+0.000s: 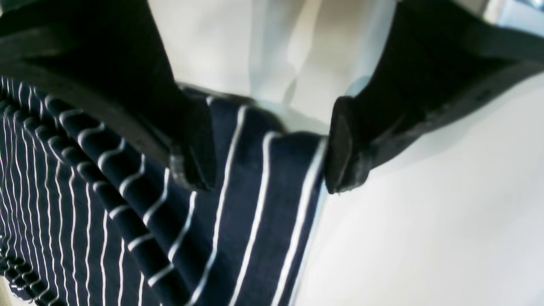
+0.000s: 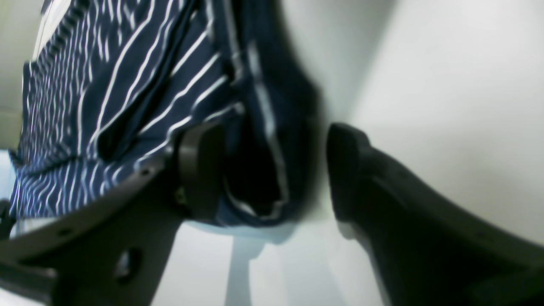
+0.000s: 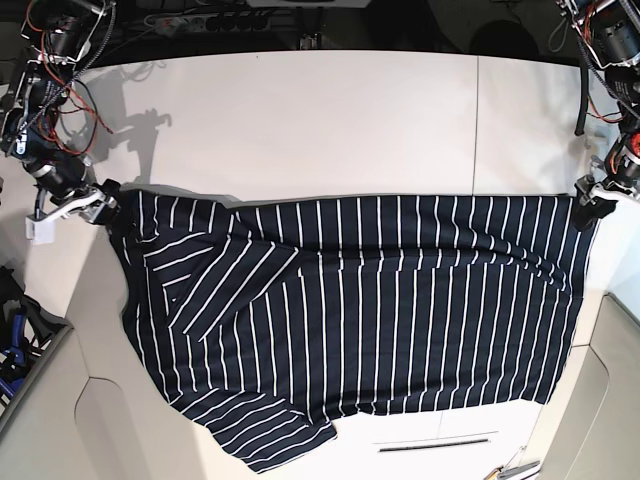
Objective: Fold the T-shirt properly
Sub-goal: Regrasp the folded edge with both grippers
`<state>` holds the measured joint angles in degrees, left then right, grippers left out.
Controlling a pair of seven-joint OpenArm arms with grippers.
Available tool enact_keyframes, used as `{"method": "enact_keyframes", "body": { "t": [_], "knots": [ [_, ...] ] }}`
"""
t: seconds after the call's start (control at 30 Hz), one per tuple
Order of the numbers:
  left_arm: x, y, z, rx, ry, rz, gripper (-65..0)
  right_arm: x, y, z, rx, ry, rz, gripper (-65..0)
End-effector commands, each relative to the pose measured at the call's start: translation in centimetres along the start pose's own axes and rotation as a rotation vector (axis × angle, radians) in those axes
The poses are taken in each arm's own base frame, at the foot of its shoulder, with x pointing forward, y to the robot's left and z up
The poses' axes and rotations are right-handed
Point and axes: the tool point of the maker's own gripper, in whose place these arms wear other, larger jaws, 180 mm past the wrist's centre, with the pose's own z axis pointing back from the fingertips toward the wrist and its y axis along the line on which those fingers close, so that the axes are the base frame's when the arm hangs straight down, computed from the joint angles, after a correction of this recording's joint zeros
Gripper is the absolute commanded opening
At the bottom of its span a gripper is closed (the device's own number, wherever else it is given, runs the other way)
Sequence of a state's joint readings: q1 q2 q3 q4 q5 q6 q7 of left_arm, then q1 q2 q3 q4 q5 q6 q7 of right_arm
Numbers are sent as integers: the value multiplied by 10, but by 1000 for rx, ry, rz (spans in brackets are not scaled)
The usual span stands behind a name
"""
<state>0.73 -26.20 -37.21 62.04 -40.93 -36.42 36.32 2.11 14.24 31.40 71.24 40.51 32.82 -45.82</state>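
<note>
The T-shirt, dark navy with thin white stripes, lies spread across the white table, with one sleeve folded inward at the left. My left gripper is at the shirt's upper right corner. In the left wrist view the left gripper is open, with the shirt's edge lying between its jaws. My right gripper is at the upper left corner. In the right wrist view the right gripper is open, and bunched shirt cloth rests against one finger.
A seam runs down the table at the right. The bare white table runs up to the top of the picture. A small white part of my right arm shows by the left edge. The table's front edge runs just below the shirt's hem.
</note>
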Motion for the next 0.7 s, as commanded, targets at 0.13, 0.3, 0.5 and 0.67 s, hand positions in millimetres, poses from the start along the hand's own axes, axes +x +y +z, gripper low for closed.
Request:
{"method": "enact_keyframes", "body": {
  "t": [0.13, 0.3, 0.5, 0.67],
  "knots": [
    [11, 5, 1, 8, -14, -11, -215, 12, 24, -11, 61, -42, 30, -273],
    [10, 6, 1, 8, -11, -8, -215, -1, 43, -24, 104, -48, -18, -273],
    [11, 6, 2, 9, -12, -8, -215, -7, 53, -29, 124, -48, -40, -273],
    [15, 7, 3, 9, -19, -10, -215, -7, 50, -28, 114, -43, -31, -273]
  ]
}}
